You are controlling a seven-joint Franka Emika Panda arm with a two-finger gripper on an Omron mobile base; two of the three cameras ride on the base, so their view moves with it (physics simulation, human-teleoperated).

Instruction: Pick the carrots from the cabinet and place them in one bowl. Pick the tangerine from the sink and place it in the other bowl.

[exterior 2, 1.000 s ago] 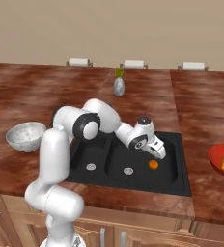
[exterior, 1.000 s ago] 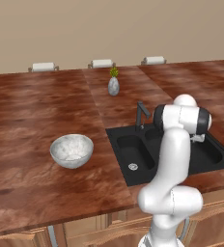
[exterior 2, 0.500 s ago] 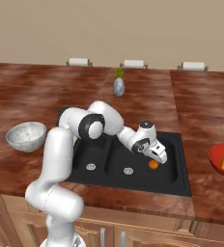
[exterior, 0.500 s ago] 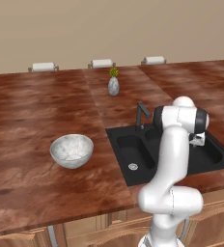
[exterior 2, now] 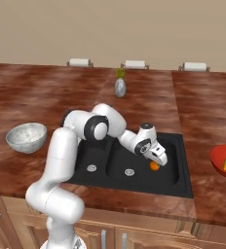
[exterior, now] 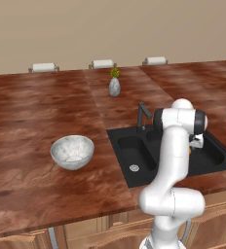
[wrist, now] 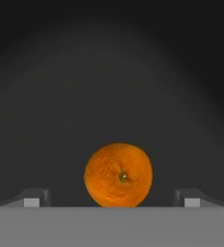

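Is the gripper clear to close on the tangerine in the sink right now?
Probably yes. In the hand view the tangerine lies centred between the open fingertips, with bare sink floor around it. The gripper hangs right over it, nothing between.

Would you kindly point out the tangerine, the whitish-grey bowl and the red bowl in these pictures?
tangerine (wrist: 118,175): hand view, middle of its peel beside the stem scar.
whitish-grey bowl (exterior: 72,151): left base view, inner wall.
red bowl (exterior 2: 218,159): right base view, bare inner wall left of the carrots.
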